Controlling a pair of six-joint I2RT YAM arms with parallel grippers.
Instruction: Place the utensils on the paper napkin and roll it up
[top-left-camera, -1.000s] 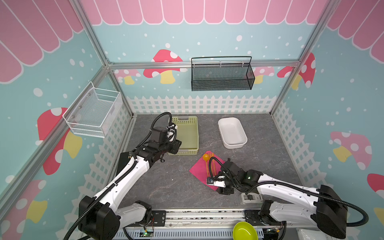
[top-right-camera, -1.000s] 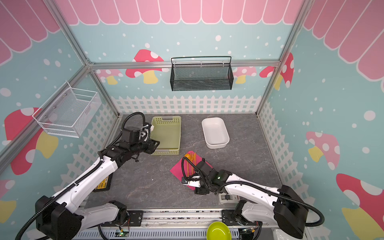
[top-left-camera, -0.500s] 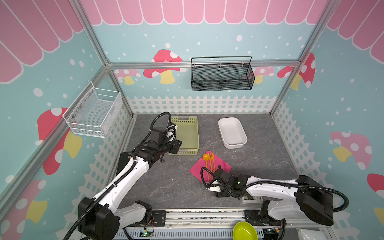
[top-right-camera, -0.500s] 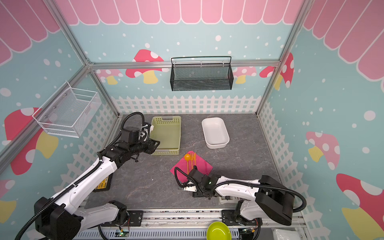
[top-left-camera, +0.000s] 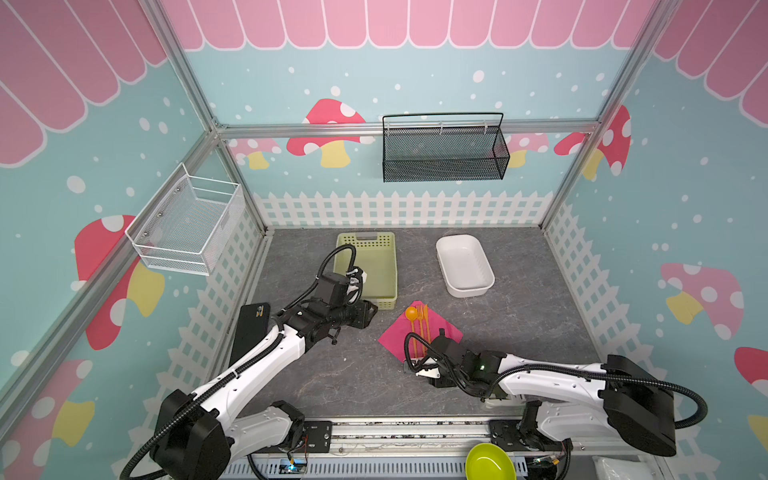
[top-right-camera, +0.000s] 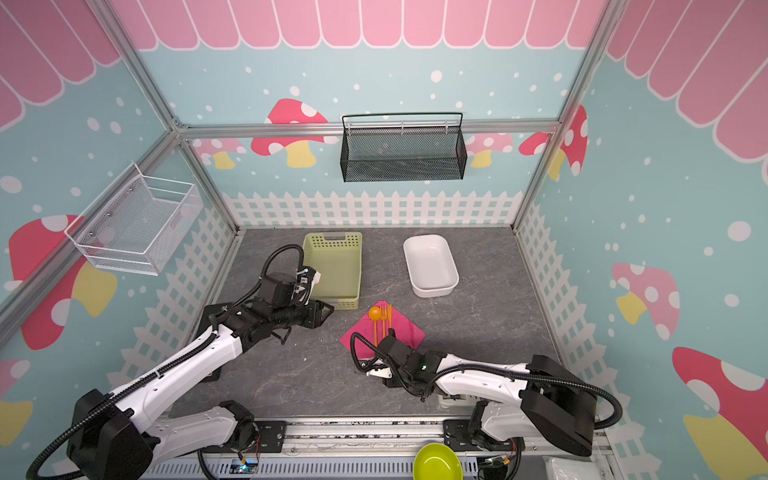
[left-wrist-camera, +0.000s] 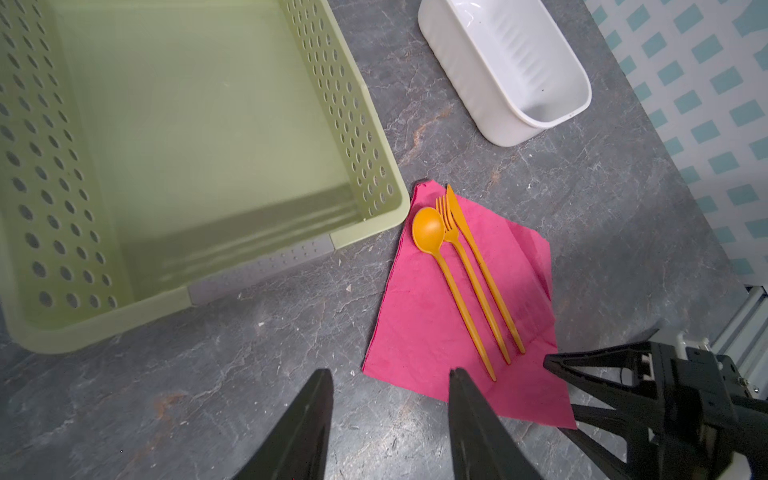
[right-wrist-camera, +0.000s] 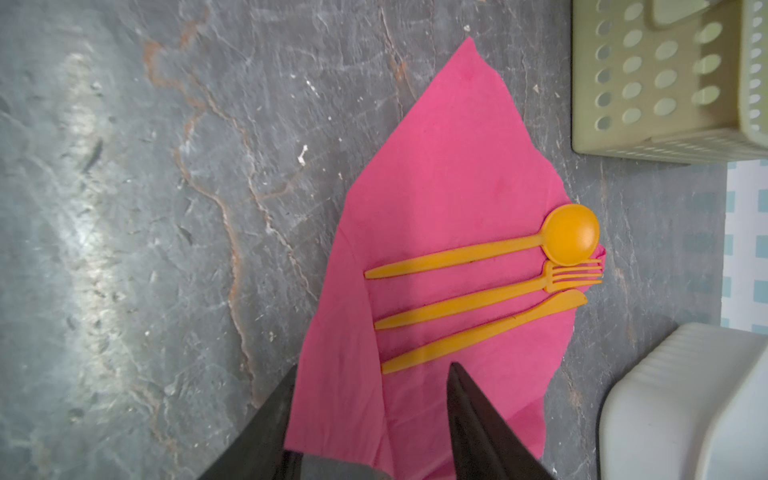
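The paper napkin (top-left-camera: 436, 332) (top-right-camera: 401, 332) (left-wrist-camera: 419, 328) (right-wrist-camera: 436, 199) lies as a pink diamond on the grey table, in front of the green basket. The utensils rest side by side on it: an orange spoon (left-wrist-camera: 428, 232) (right-wrist-camera: 569, 235), fork (left-wrist-camera: 465, 266) (right-wrist-camera: 478, 299) and knife (left-wrist-camera: 486, 274) (right-wrist-camera: 478, 336). My right gripper (top-left-camera: 412, 365) (top-right-camera: 368, 368) (left-wrist-camera: 559, 384) (right-wrist-camera: 373, 365) sits low at the napkin's near corner, open, with a raised fold of napkin between its fingers. My left gripper (top-left-camera: 368, 316) (top-right-camera: 324, 311) (left-wrist-camera: 390, 370) hovers open and empty left of the napkin.
A pale green perforated basket (top-left-camera: 365, 239) (left-wrist-camera: 365, 124) and a white tub (top-left-camera: 446, 270) (left-wrist-camera: 577, 83) stand behind the napkin. A black flat device (top-left-camera: 251, 328) lies at the left wall. Wire baskets (top-left-camera: 444, 149) hang on the walls. A lime bowl (top-left-camera: 488, 461) sits beyond the front rail.
My right gripper has stayed at the napkin's near corner, and its jaws have narrowed. The left arm has moved sideways and down.
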